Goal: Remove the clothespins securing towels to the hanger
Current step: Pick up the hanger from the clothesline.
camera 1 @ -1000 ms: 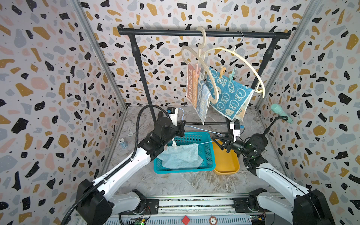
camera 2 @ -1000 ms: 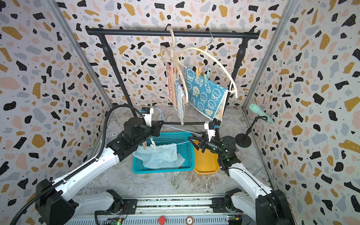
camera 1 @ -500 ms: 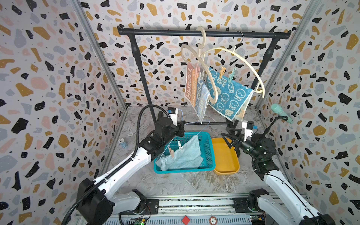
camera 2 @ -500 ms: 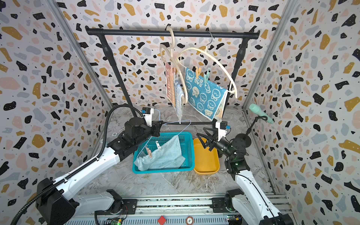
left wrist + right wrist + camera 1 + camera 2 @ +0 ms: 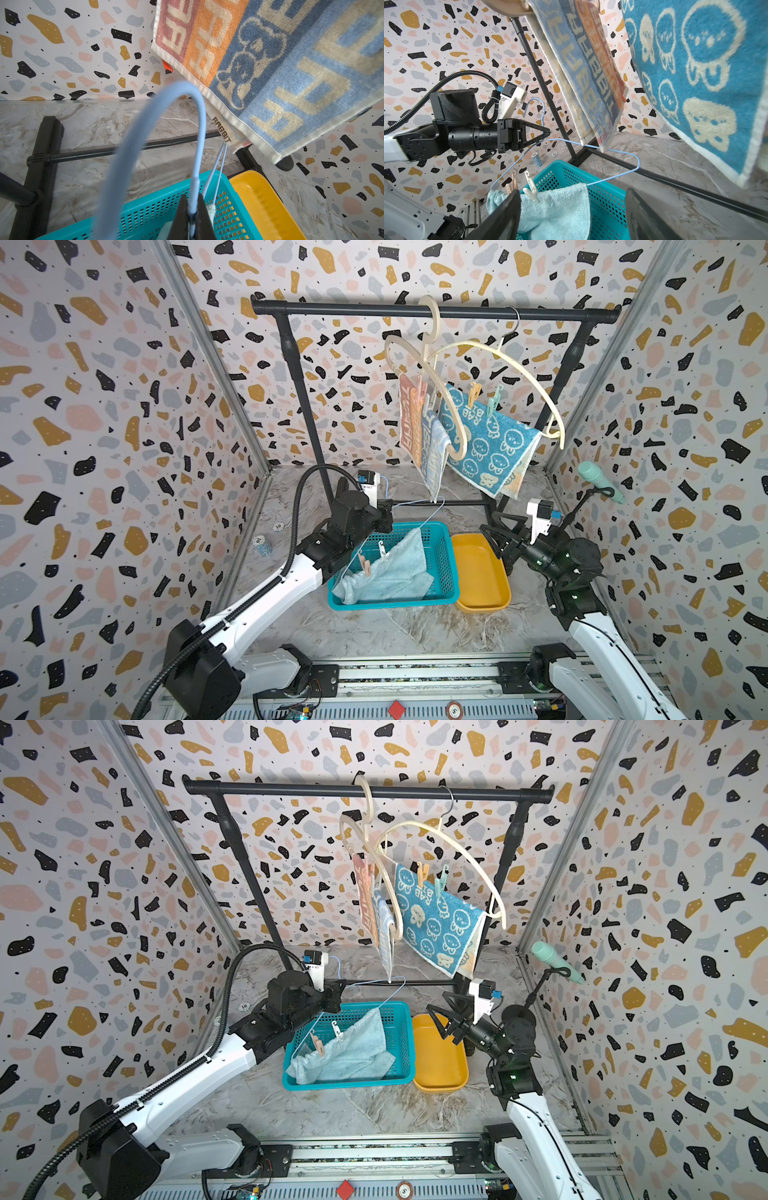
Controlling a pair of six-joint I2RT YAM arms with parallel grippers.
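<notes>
Since a second ago the right gripper (image 5: 496, 539) has spread its jaws wide and empty, and the pale blue towel (image 5: 395, 572), then flat in the teal basket (image 5: 395, 605), now slants up out of it. The left gripper (image 5: 547, 133) is pinched tight on the neck of the thin blue wire hanger (image 5: 195, 191), just above the basket's far rim; the towel drapes from that hanger's lower wire down into the basket. On the towel's raised edge, over the basket, a peach clothespin (image 5: 514, 180) and a white clothespin (image 5: 530, 187) stand side by side, both clamped on. The right gripper hovers clear of the basket, over the yellow tray (image 5: 478, 572) just beside it; no pin shows in the tray.

High above and behind the basket, cream hangers (image 5: 461, 445) on the black rail (image 5: 353, 310) carry the striped towel (image 5: 411, 427) and the rabbit towel (image 5: 494, 443). The latter is held by an orange-yellow clothespin (image 5: 473, 393) and a mint clothespin (image 5: 493, 400); any pins on the striped one are too small to count.

The step in hand looks like unpinning the blue towel: one arm steadies the hanger, the other stands ready to pick. Next, the open jaws should come in toward the basket and close across the tail ends of the white clothespin, which is nearer; squeezing there opens its bite, whereas catching terry or wire would only drag the towel.
</notes>
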